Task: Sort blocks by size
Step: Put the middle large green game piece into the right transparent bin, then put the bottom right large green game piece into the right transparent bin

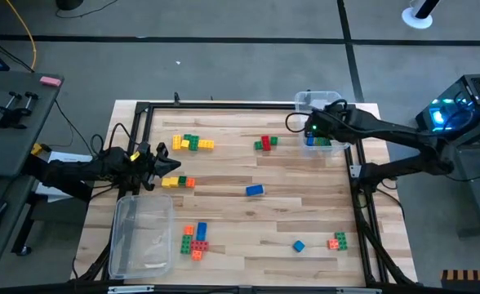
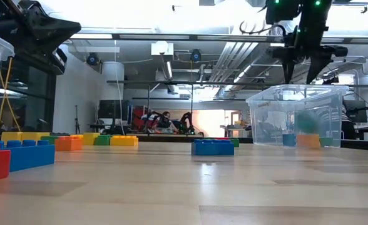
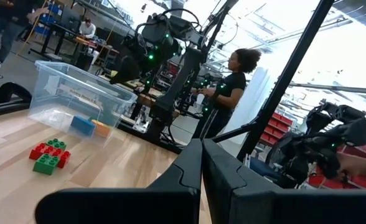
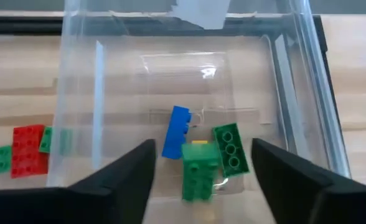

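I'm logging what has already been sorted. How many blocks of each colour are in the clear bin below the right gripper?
In the clear bin, by the right wrist view:
Green blocks: 2
Blue block: 1
Yellow or orange block, mostly hidden behind a green one: 1
Total: 4

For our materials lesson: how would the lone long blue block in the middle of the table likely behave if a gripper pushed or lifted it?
The blue block looks like hard plastic, so probably stiff and light. Lying flat on smooth wood, it would likely slide, not roll or tip.
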`<action>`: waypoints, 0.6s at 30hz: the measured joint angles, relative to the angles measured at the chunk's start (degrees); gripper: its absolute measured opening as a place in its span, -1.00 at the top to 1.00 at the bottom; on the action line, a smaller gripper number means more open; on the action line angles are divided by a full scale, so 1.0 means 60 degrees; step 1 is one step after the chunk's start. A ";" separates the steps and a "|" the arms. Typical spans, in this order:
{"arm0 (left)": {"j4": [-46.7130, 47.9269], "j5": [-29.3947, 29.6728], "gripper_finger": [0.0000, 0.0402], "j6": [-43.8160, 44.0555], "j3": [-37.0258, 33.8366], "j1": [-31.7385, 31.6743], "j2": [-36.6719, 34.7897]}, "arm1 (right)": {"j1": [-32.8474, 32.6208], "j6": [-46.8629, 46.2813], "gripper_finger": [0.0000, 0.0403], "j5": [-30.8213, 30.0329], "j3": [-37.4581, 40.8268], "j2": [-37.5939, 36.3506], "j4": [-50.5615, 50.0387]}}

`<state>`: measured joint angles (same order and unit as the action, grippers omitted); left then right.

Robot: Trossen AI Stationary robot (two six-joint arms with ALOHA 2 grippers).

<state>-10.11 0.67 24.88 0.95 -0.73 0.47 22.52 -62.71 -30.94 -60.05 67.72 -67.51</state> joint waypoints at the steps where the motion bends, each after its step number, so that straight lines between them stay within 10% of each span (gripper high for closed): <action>1: 0.0002 0.0000 1.00 0.0000 0.0000 0.0000 0.0000 | 0.0000 0.0277 -0.40 0.0005 -0.0151 0.0000 -0.0003; 10: -0.0002 0.0000 1.00 0.0000 0.0000 0.0000 0.0000 | -0.1444 0.2127 -0.56 0.2784 -0.2058 -0.0014 -0.0300; 18: -0.0003 0.0000 1.00 0.0003 0.0000 0.0000 0.0000 | -0.6167 -0.3224 -0.57 0.6462 -0.0040 0.0412 -0.1926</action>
<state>-10.13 0.67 24.90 0.95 -0.73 0.47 -14.48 -82.05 7.83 -60.29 70.19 -79.07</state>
